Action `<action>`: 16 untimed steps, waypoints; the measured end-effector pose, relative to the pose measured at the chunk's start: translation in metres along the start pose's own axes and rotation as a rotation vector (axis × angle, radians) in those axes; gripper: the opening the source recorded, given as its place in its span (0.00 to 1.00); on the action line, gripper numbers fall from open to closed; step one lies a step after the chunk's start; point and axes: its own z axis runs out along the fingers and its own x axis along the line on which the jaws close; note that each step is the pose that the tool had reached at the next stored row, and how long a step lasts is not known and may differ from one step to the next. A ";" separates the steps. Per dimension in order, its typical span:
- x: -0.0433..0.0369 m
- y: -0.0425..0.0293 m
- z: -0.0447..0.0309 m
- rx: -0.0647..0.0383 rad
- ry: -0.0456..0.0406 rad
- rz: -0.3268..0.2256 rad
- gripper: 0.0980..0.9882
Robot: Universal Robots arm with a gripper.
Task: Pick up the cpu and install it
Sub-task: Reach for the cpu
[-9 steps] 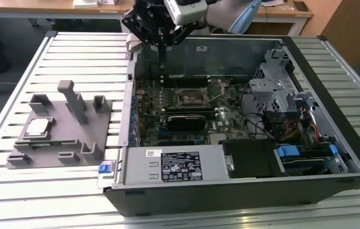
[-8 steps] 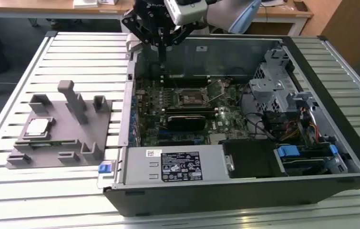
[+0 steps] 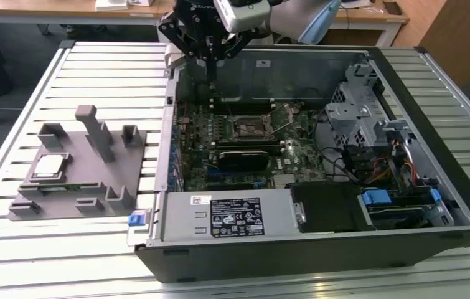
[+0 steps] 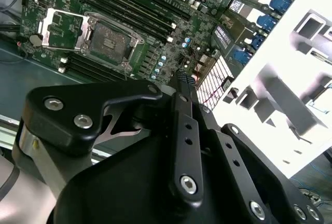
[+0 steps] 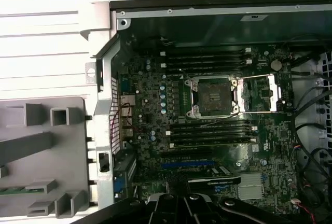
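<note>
Exterior view shows us the cpu (image 3: pixel 50 165); it is a small pale square, and it lies flat on the grey fixture (image 3: pixel 93 180), on the side toward the exterior view's left; nothing is touching its top. Just beside the cpu, a thin green stick (image 3: pixel 62 185) lies along the fixture; we see a bit of that green in the first wrist view too (image 5: pixel 15 190). Grey posts stand up from the fixture; the fixture rests on the table (image 3: pixel 52 249), which is made of long pale slats.

Next to the fixture, toward the exterior view's right, the big dark case (image 3: pixel 301 261) lies on its side with its top open; inside it we see the green board (image 3: pixel 193 140). Near the middle of the board sits the socket (image 3: pixel 247 128); we find it in both wrist views as well (image 5: pixel 213 97) (image 4: pixel 111 40); its metal lid (image 5: pixel 262 94) is flipped open to one side, so the socket is uncovered.

The gripper (image 3: pixel 211 75) hangs over the far part of the case, close to the case wall that is nearest the fixture; it points down; it is well apart from the cpu. Its black fingers are pressed together, and we see nothing between them; in the second wrist view the gripper (image 4: pixel 182 76) comes to one thin tip above the board, near the socket but not touching it.
</note>
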 end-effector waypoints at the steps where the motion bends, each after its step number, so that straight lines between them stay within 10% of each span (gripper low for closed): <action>1: 0.0006 -0.0001 0.0000 0.000 0.0000 0.000 0.01; 16: 0.0147 -0.0012 0.0001 0.000 0.0001 0.000 0.01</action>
